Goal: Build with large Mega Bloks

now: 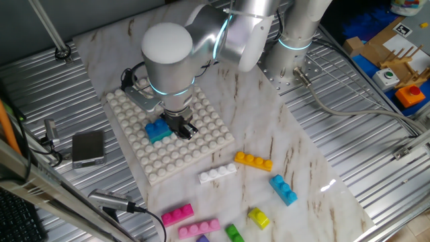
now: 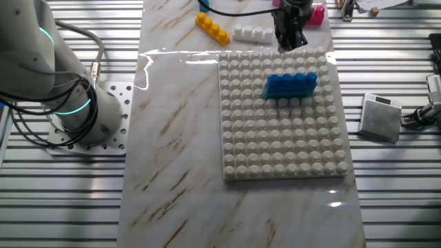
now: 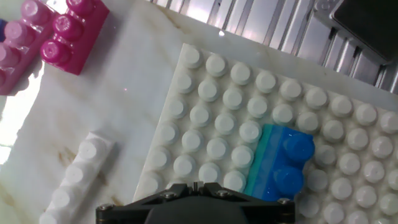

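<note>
The blue brick (image 2: 291, 85) and studded white baseplate (image 2: 282, 162) look like glossy plastic on a polished marble-patterned tabletop (image 2: 176, 138).

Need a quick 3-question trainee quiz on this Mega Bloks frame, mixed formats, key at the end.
1. True or false: the blue brick sits on a teal brick on the white studded baseplate.
2. In the other fixed view, which loose brick lies nearest the orange brick: A) white brick B) green C) yellow?
3. Fill in: in one fixed view, the gripper is beside the ____ brick.

Key: 1 true. 2 A. 3 blue. One fixed view shows the gripper's fingertips clearly, and they are shut.
</note>
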You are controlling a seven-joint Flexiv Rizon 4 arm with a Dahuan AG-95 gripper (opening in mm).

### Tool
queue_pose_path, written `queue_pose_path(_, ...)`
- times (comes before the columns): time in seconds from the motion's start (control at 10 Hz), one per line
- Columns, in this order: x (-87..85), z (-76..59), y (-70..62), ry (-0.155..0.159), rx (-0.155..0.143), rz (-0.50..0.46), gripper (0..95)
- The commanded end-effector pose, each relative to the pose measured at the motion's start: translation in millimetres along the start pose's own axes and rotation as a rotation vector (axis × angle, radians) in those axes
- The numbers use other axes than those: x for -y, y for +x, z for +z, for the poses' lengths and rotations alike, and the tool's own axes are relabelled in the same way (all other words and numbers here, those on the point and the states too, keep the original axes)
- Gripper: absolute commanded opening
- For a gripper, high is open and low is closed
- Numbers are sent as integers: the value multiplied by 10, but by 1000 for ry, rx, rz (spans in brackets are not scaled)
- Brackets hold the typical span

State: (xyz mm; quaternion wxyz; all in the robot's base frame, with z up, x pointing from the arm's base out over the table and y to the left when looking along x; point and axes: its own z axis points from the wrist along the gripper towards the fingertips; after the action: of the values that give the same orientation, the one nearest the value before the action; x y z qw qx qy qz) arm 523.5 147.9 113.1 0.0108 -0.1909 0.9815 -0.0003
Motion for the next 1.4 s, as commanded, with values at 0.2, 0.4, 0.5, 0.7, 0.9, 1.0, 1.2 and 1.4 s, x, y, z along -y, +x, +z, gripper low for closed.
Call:
queue_pose_path(0.2, -5, -10, 1, 8, 7, -53, 0)
queue_pose_path(0.4, -5, -10, 1, -5, -2, -84, 0)
queue_pose_path(0.5, -5, -10, 1, -12, -12, -97, 0)
queue_pose_path(0.7, -5, -10, 1, -24, -38, -110, 0)
queue_pose_path(0.9, -3, -14, 8, -30, -35, -78, 0)
queue_pose_path(1.0, -54, -23, -13, -52, -33, -62, 380)
queue_pose_path(1.2, -297, -18, -86, -73, -29, -10, 380)
queue_pose_path(1.4, -699, 48, -153, -70, -28, 51, 380)
